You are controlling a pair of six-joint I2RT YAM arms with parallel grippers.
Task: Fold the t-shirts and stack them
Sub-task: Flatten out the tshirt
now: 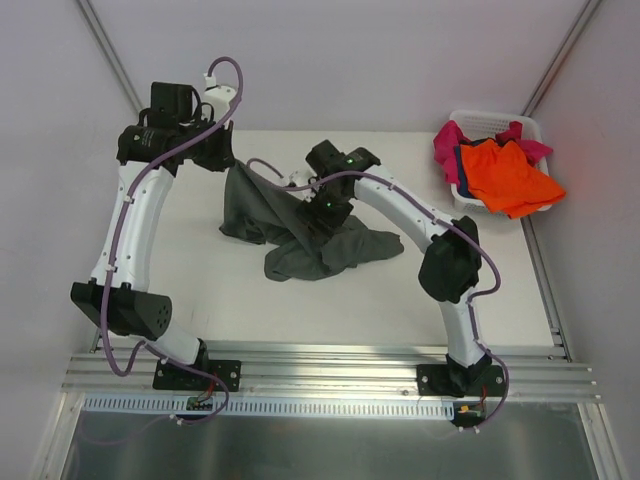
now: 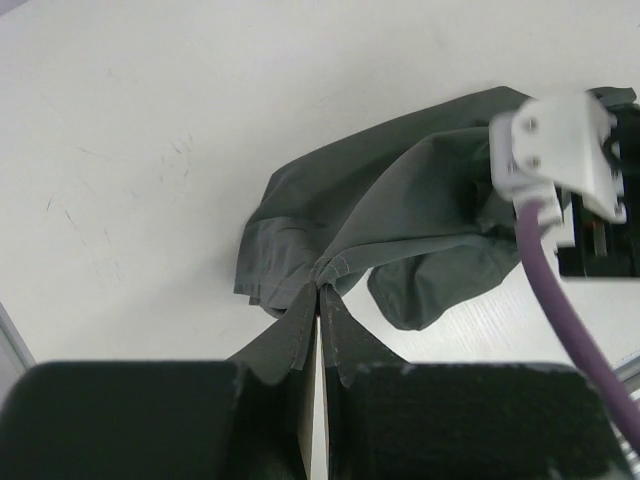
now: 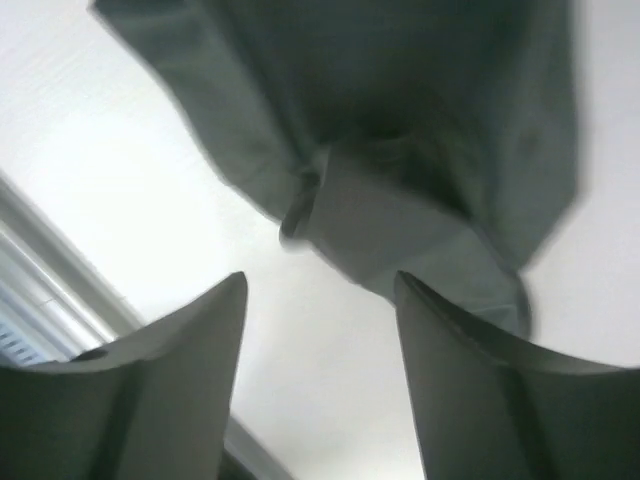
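Observation:
A dark grey-olive t-shirt point(image 1: 335, 250) lies crumpled mid-table, with one side pulled up toward the back left. My left gripper point(image 1: 228, 165) is shut on that raised edge. In the left wrist view the fingertips point(image 2: 322, 290) pinch a bunched hem of the shirt point(image 2: 400, 200). My right gripper point(image 1: 320, 208) hovers over the shirt's middle. Seen from the right wrist, its jaws point(image 3: 320, 280) stand open with only bare table between them, and the shirt point(image 3: 420, 120) hangs just beyond the tips. An orange t-shirt point(image 1: 510, 175), a magenta one point(image 1: 447, 150) and a dark blue one point(image 1: 462, 165) sit in the basket.
A white plastic laundry basket point(image 1: 490, 118) stands at the table's back right corner, with the shirts spilling over its front rim. The table's metal rail point(image 1: 330, 375) runs along the near edge by the arm bases. The right arm's wrist point(image 2: 560, 150) shows at the right of the left wrist view.

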